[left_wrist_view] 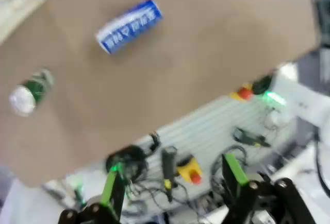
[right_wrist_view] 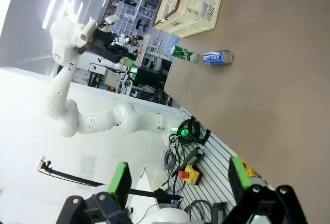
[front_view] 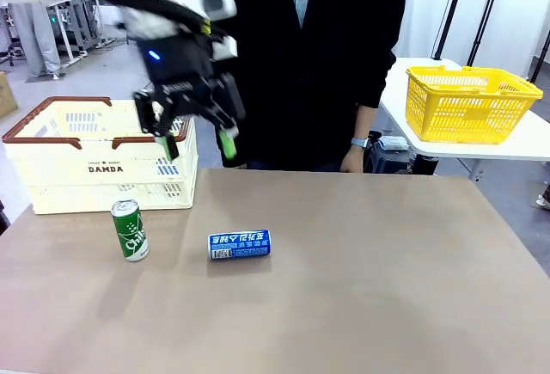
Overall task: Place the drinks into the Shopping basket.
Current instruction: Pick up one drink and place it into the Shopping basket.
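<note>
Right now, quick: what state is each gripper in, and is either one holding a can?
Left gripper: jaws open, holding nothing, raised above the table.
Right gripper: jaws open, holding nothing.

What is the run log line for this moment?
left gripper: open, empty, near Shopping basket | right gripper: open, empty | green can: upright on table | blue can: lying on table

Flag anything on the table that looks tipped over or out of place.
The blue can lies on its side on the table, right of the upright green can. Both sit outside the Shopping basket. No spill or damage shows.
</note>
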